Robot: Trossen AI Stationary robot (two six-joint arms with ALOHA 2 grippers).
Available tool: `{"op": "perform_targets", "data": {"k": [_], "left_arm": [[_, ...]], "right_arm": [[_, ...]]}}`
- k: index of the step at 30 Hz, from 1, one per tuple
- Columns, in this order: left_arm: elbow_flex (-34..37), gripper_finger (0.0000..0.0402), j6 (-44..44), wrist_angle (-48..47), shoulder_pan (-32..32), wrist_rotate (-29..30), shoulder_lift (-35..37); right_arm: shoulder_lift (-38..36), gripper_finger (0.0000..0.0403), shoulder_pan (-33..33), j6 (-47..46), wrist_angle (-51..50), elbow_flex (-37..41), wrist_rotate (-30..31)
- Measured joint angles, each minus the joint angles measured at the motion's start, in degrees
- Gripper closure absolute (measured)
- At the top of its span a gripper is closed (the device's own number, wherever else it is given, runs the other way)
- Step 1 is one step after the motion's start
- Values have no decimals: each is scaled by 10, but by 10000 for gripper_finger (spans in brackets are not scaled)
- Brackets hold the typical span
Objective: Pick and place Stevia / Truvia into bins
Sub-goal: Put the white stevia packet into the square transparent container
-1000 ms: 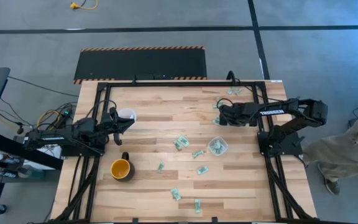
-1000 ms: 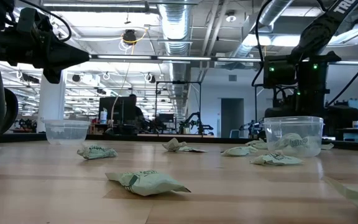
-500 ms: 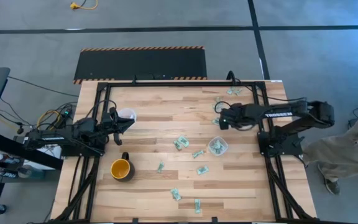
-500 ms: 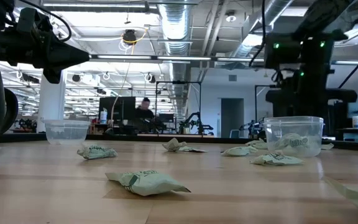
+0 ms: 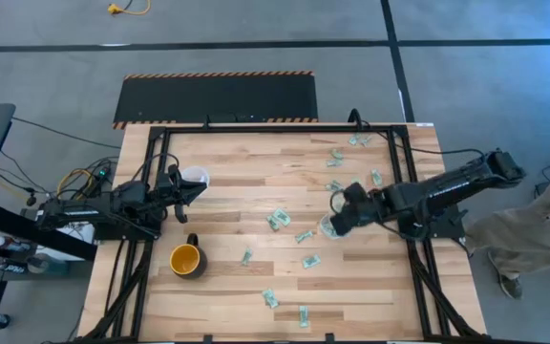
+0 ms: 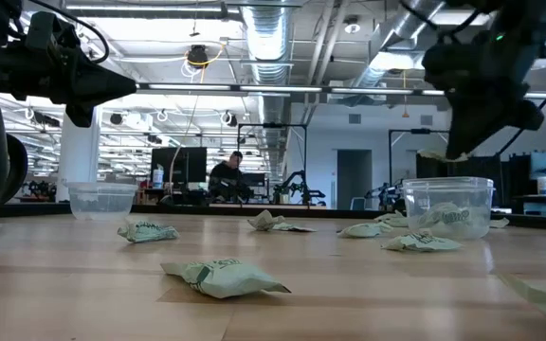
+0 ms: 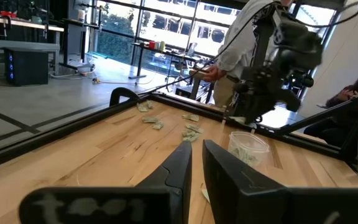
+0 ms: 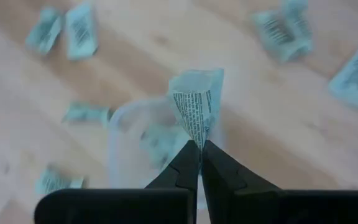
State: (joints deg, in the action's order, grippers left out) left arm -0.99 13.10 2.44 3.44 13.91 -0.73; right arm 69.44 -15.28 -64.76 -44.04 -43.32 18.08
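Several pale green and white Stevia sachets [image 5: 277,219] lie flat on the wooden table. One clear cup [image 5: 195,177] stands at the far left, and my left gripper [image 5: 187,191] waits beside it with its fingers together. The other clear cup [image 8: 135,143] stands right of centre with sachets inside. My right gripper [image 8: 200,146] hovers just above this cup [image 6: 448,206], shut on one sachet [image 8: 197,106]. My right gripper pinches one sachet between its two fingertips at the sachet's narrow end [image 8: 196,138]. The rest of the sachet sticks out beyond the fingertips, lifted clear of the table, over the right cup's mouth. The fingers slant down from the table's right side.
A black mug with a yellow-orange inside [image 5: 186,259] stands near the left arm, toward the near edge. More sachets lie at the far right [image 5: 335,158] and near the front edge [image 5: 305,314]. Black frame rails run along both table sides. A person stands off the table's right side [image 5: 533,229].
My right gripper has swung from the far-right group of sachets toward the near edge and now stands over the right cup, raised higher. The left arm has kept still.
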Motion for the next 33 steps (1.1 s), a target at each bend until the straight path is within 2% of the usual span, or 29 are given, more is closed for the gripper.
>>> {"op": "perform_targets", "data": {"k": [4,9,23,33], "left_arm": [[0,375,0,0,0,0,0],[0,375,0,0,0,0,0],[0,375,0,0,0,0,0],[0,375,0,0,0,0,0]], "right_arm": [[3,395,-50,-7,2,0,0],[3,392,-72,-16,1,0,0],[3,306,-71,-12,1,0,13],[-2,281,-55,-12,-22,0,46]]}}
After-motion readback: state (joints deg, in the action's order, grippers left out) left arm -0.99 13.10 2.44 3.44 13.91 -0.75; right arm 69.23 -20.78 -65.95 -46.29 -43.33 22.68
